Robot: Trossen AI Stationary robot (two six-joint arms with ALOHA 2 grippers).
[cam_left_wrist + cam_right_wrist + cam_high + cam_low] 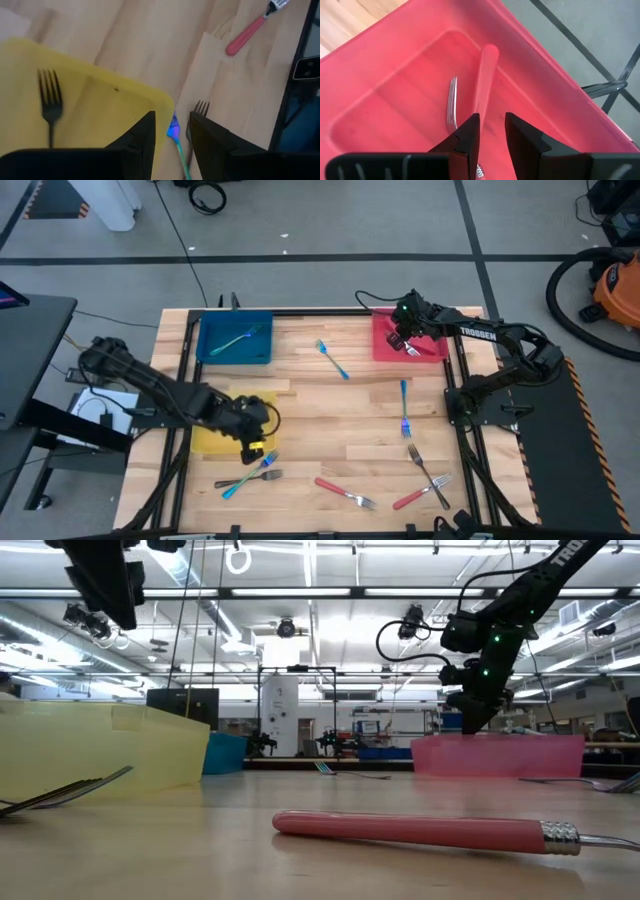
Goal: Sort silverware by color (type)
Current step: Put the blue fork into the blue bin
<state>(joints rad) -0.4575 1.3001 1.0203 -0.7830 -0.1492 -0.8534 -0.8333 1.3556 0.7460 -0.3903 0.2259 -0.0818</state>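
The right gripper points down into the red tray — fingers narrowly apart, holding nothing — above a red fork lying inside. The left gripper hangs likewise, empty, at the yellow tray's corner, over a blue fork on the table.

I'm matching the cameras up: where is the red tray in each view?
High view: the red tray lies at the table's upper right corner.
Low view: right of centre, far across the table.
Left wrist view: not in it.
Right wrist view: it fills most of the picture.
Shared landmark: the right gripper hangs over the tray in all three.
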